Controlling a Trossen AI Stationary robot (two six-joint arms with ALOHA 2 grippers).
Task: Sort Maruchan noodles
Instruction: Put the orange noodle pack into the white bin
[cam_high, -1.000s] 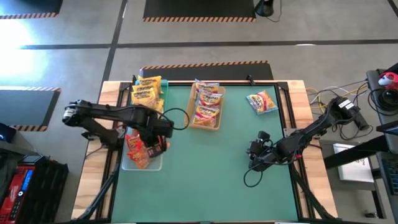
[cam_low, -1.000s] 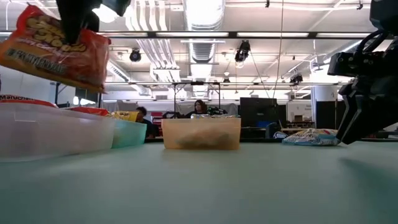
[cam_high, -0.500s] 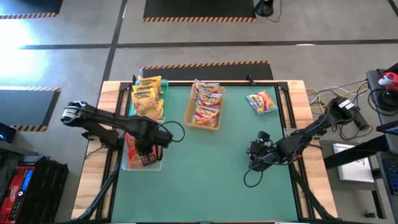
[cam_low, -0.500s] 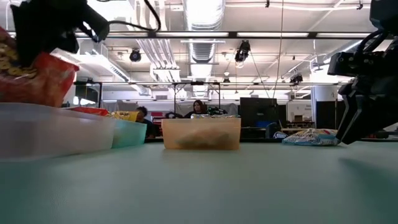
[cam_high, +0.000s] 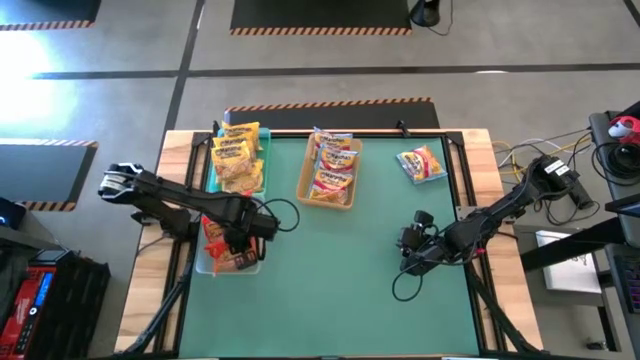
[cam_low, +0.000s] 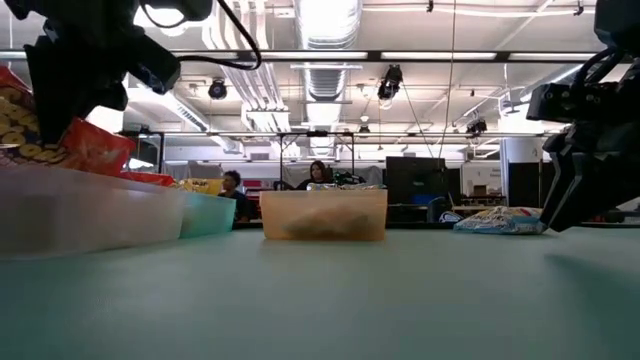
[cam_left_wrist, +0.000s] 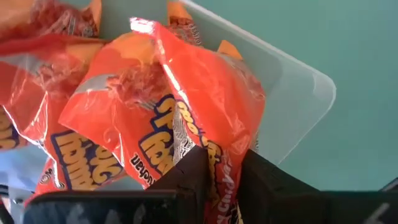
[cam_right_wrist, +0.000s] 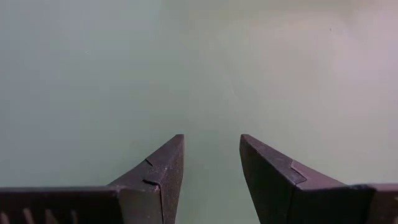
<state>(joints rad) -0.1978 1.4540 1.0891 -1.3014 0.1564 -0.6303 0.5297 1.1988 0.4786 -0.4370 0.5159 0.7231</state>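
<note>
My left gripper hangs over the clear tray at the table's left, shut on an orange-red Maruchan noodle packet. The packet reaches down into the tray, onto other red packets lying there. Yellow packets lie in a teal tray at the far left. Orange-and-red packets fill a tan tray beside it. One loose packet lies flat on the mat at the far right. My right gripper stands open above the bare mat on the right, nothing between its fingers. My left gripper pinches the packet's crinkled edge between its two fingers, coming from above and pointing down. The packet hangs below the fingers and spreads onto the other packets inside the clear tray.
The three trays line the far left and left of the green mat. Cables loop from both arms over the mat. The mat's middle and near part lie between the two arms.
My left gripper has come down toward the clear tray with the orange-red packet, drifting slightly toward the table's near-left. The packet, lifted clear above the tray a second ago, now sits low in it on the other packets.
</note>
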